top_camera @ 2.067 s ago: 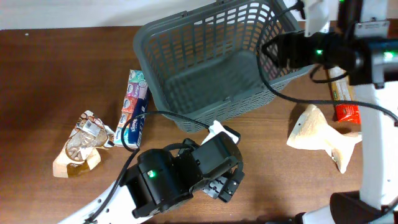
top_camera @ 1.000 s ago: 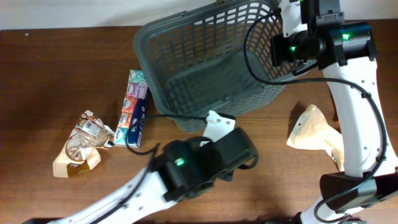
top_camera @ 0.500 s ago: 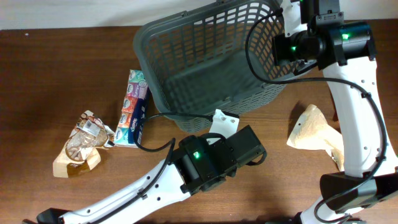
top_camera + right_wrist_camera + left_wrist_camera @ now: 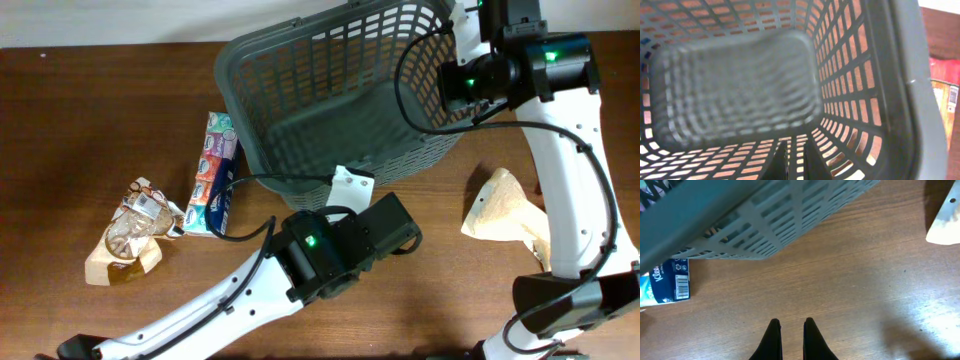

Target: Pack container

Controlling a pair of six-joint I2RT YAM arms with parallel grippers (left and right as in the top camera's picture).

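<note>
Left end effector [image 4: 791, 323] narrow, empty, pointing down at desk [image 4: 865, 280] beside shopping basket [image 4: 790, 215]; right end effector [image 4: 794, 152] narrow, empty, over its inside.

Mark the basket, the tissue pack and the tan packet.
basket [image 4: 320, 165], overhead view, near slotted wall
tissue pack [image 4: 213, 178], overhead view, middle of wrapper
tan packet [image 4: 503, 212], overhead view, broad middle

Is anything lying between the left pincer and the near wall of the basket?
Nothing visible does. Only wooden table shows between the shut left pincer and the basket. The tissue pack lies off to one side and the beige bag to the other.
</note>
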